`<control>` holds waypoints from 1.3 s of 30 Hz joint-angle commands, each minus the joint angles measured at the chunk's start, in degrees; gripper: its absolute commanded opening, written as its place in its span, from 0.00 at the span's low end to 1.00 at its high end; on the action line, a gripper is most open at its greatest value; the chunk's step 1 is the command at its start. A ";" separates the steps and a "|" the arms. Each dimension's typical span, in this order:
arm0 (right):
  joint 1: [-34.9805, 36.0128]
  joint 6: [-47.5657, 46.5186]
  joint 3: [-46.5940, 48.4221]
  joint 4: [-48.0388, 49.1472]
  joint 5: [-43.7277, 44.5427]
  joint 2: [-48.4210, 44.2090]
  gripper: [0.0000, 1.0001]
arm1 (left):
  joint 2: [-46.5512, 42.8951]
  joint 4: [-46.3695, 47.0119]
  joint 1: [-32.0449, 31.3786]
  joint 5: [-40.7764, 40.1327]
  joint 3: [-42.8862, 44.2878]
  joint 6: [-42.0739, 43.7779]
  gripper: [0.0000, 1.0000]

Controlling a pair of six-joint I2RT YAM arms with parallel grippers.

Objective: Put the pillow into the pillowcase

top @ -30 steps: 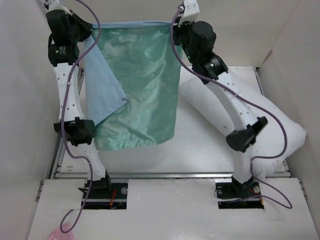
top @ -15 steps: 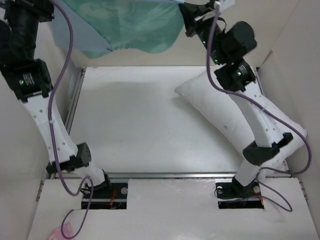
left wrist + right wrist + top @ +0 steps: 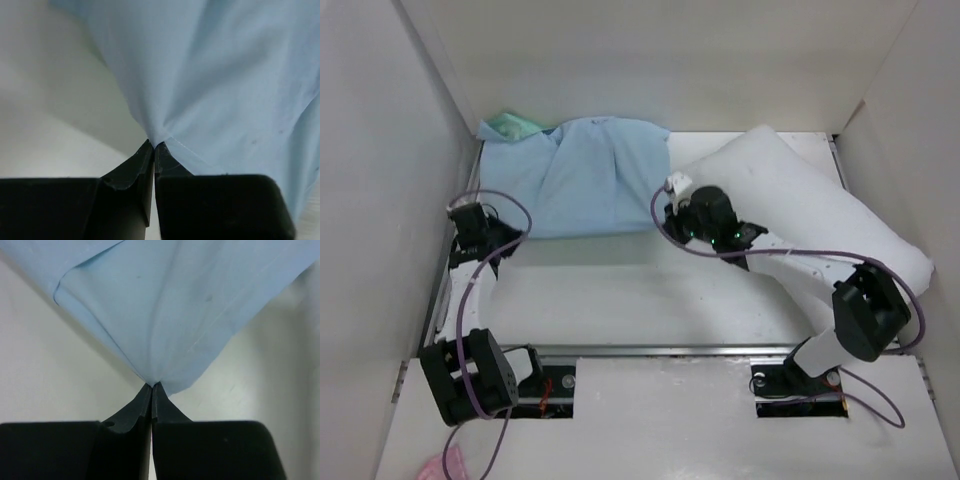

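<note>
The pillowcase is held blue face up over the bench, long axis left-right; its near corners are pinched in the left claw and right claw.

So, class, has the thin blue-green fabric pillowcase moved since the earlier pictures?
Yes. The pale blue fabric pillowcase dropped from hanging aloft to being held low over the table near the back wall.

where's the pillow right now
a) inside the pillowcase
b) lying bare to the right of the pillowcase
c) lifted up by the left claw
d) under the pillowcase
B: the pillow lies uncovered on the right, beside the flat pale-blue pillowcase, with none of it inside.
</note>
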 commanded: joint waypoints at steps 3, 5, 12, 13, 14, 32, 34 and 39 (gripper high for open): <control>2.83 5.56 -10.42 -2.40 -1.38 -7.00 0.06 | -9.89 -11.50 0.01 -15.31 -6.15 -4.84 0.43; 2.83 6.18 -12.89 -6.95 -1.29 -7.61 0.08 | -11.48 -9.76 0.01 -8.33 -10.97 -5.37 0.65; 2.83 4.96 -10.80 -15.57 -5.77 -9.38 0.77 | -14.12 -16.87 0.01 -15.30 -3.11 -3.26 1.00; 2.83 3.56 -9.48 -17.08 -6.29 -10.07 0.87 | -14.12 -16.35 0.01 -16.27 -0.40 -2.48 1.00; 2.83 2.93 -8.16 -18.22 -5.43 -10.08 0.90 | -14.12 -15.56 0.01 -16.28 0.85 -2.47 1.00; -22.54 5.13 39.47 -34.76 28.15 14.60 0.99 | 33.84 -12.65 -35.65 -16.28 35.21 13.95 0.98; -25.19 5.13 41.76 -35.37 26.94 20.22 0.99 | 39.02 -14.66 -38.56 -17.50 42.58 16.33 0.95; -29.34 5.13 43.72 -37.39 16.76 31.11 0.99 | 57.66 -28.09 -43.32 -27.16 62.25 17.39 0.85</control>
